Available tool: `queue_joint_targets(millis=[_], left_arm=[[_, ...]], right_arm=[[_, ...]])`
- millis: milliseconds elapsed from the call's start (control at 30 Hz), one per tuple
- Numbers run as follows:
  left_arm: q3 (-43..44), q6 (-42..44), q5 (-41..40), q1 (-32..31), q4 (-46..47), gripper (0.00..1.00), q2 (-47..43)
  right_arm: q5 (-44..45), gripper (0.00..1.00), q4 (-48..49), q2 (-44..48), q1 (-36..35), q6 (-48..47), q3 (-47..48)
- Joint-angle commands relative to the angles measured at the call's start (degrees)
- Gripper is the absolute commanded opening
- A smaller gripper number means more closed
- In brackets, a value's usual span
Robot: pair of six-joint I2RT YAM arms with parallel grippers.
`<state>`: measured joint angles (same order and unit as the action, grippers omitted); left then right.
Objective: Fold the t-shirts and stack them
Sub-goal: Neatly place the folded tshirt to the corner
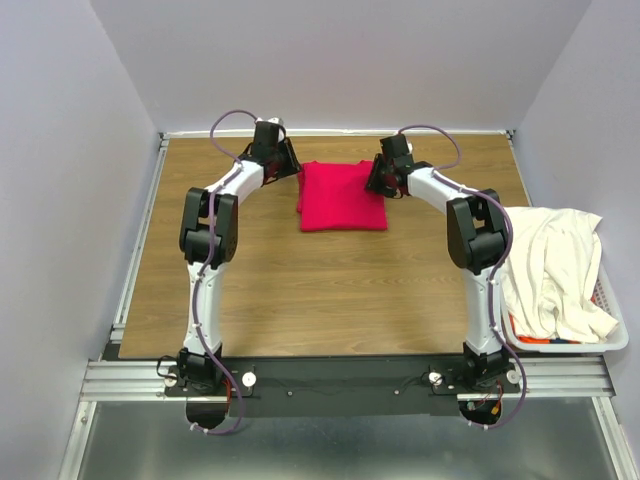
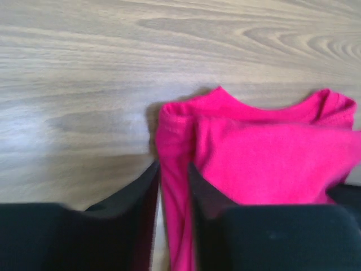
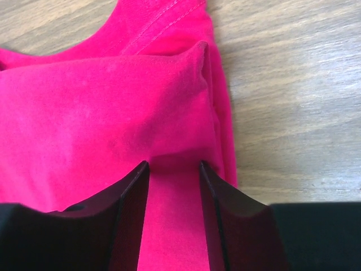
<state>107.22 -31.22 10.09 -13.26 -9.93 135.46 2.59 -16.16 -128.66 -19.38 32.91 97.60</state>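
Two t-shirts show: the folded red t-shirt (image 1: pixel 342 197) lies at the far middle of the table (image 1: pixel 300 285), the cream-white t-shirt (image 1: pixel 550 265) heaped in the laundry basket (image 1: pixel 612 342) at right. The left gripper (image 2: pixel 174 166) and right gripper (image 3: pixel 174 165) each stand released, jaws parted over the red shirt's far corners.

Left gripper (image 2: pixel 174 166): black fingers slightly parted, tips at the left edge of the folded crimson-red cloth t-shirt (image 2: pixel 271 164). Red hem and a sliver of the light wood-grain tabletop (image 2: pixel 84 84) show through the gap. Shirt lies flat, collar edge near the fingers.
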Motion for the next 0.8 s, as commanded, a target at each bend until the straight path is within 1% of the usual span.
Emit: queue_joint_targets(millis=[0, 33, 100, 133, 233, 267, 367, 500, 600, 767], left_arm=[[-3.4, 1.2, 0.1, 0.5, 0.6, 0.46, -9.7], [-4.6, 1.4, -0.8, 0.5, 0.5, 0.49, -11.3], [-9.0, 2.3, -1.5, 0.5, 0.2, 0.60, -12.8], [-10.0, 2.7, -1.9, 0.5, -0.1, 0.62, -13.3], [-12.9, 4.7, -1.9, 0.5, -1.2, 0.65, -13.8], [-13.2, 5.3, -1.7, 0.5, -1.2, 0.66, -13.6], [-11.4, 8.6, 2.0, 0.3, -3.0, 0.67, -11.5], [-6.7, 11.6, 1.9, -0.8, -8.0, 0.68, -7.2], [-4.5, 12.0, 0.8, -1.2, -9.2, 0.67, -4.6], [-2.9, 12.5, 2.7, -2.4, -9.5, 0.66, -2.0]], right_arm=[[-1.9, 0.50, -3.9, 2.8, 0.6, -1.2, -0.2], [-2.1, 0.52, -3.9, 3.1, 0.6, -1.3, -0.1], [-2.2, 0.60, -3.9, 4.4, 0.6, -1.4, 0.4], [-2.2, 0.68, -3.9, 5.1, 0.6, -1.4, 0.5], [-2.2, 0.78, -3.9, 7.4, 0.6, -1.4, 0.2], [-2.1, 0.80, -3.9, 8.0, 0.7, -1.4, 0.0], [-2.2, 0.81, -3.8, 10.9, 0.6, -1.4, -1.4], [-2.2, 0.81, -3.7, 14.7, 0.6, -0.8, -4.0], [-2.2, 0.81, -3.1, 19.0, 0.5, -0.3, -8.1], [-2.2, 0.81, -0.6, 24.8, 0.5, 0.2, -16.0]])
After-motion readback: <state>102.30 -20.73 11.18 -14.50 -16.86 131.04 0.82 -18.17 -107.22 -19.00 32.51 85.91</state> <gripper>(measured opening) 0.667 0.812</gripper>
